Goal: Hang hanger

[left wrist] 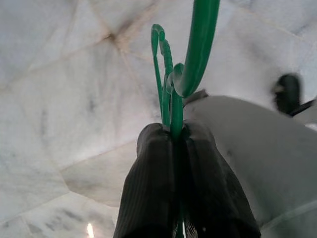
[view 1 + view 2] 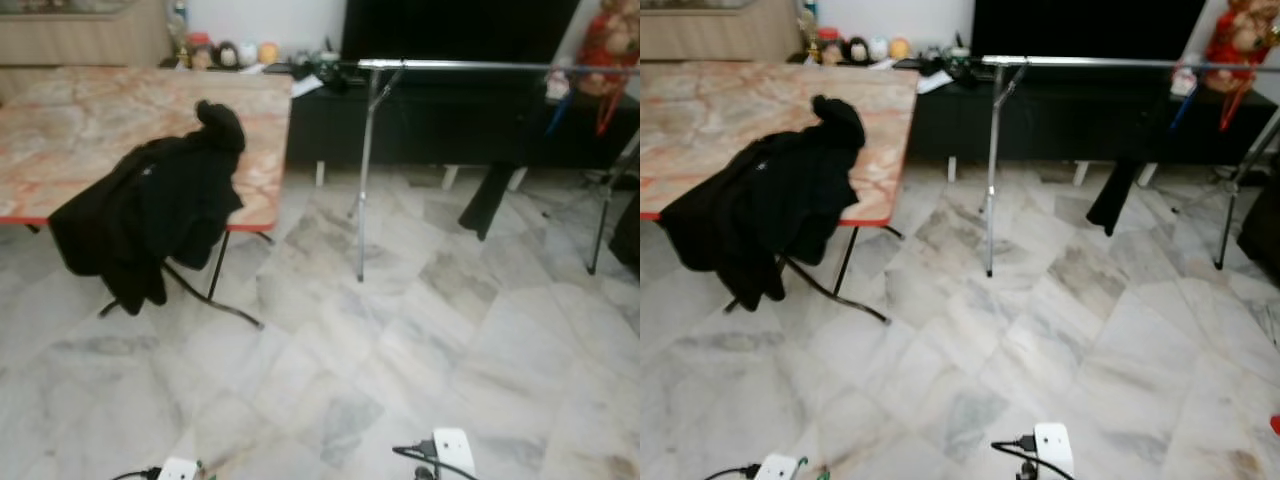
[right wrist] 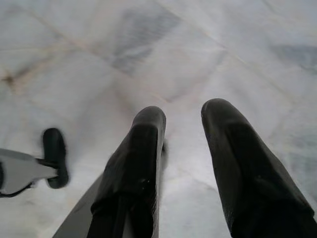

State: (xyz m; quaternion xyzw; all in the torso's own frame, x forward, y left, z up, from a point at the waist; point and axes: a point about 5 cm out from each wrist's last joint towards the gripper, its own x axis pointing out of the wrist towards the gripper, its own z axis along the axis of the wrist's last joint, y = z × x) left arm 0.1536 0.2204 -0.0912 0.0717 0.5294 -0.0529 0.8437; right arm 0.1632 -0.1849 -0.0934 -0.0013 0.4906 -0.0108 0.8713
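Left gripper (image 1: 177,133) points down at the marble floor (image 2: 400,340), its two black fingers (image 1: 151,188) pressed together and pinching a green hanger (image 1: 171,91). The hanger's thin wire sits in the seam between the fingers and its hook curves up past them. So the hanger is in the left gripper, low at the robot's left side, well apart from the rail.

Right gripper (image 3: 183,116) hangs over the floor too, fingers (image 3: 136,163) spread with a clear gap and nothing between them.

Ahead in the head views: a silver clothes rail (image 2: 470,66) runs across the upper right on thin metal legs (image 2: 365,180). A dark garment (image 2: 490,200) hangs near the rail, reaching toward the floor; can't tell what holds it. Left of the rail is a folding table (image 2: 80,120) with a reddish marble-pattern top. A black jacket (image 2: 155,210) is draped over the table's near edge and hangs down past it. Behind the rail is a low black cabinet (image 2: 430,125) with small items on top, too blurred to name. A red figure (image 2: 610,45) stands at far right.

No readable writing, brand or label anywhere.
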